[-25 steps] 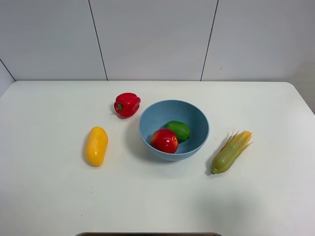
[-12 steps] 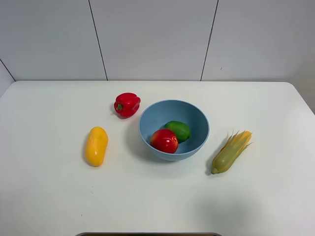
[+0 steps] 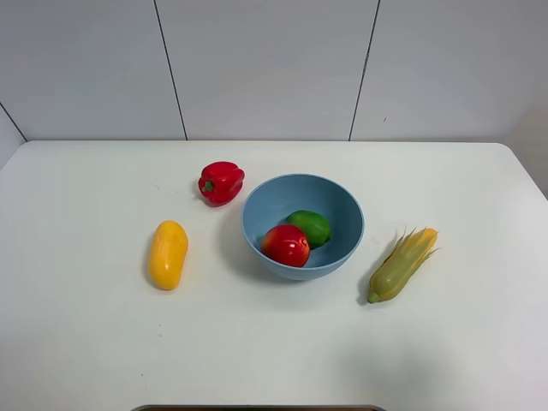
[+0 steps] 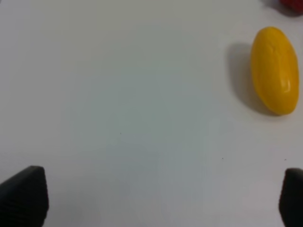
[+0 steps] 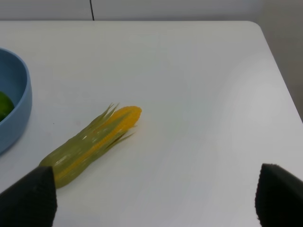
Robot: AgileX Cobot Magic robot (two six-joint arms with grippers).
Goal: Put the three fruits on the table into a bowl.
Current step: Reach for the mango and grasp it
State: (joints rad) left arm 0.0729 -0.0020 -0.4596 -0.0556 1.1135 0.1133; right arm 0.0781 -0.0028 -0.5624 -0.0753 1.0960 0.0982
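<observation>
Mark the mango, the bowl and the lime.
mango (image 3: 168, 254), exterior high view, middle of its skin.
bowl (image 3: 282, 195), exterior high view, bare far inner wall.
lime (image 3: 312, 226), exterior high view, its visible top.

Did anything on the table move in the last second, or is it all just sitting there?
Nothing visibly changed. The lime and the red fruit still lie in the blue bowl, and the mango still lies on the table outside it.
</observation>
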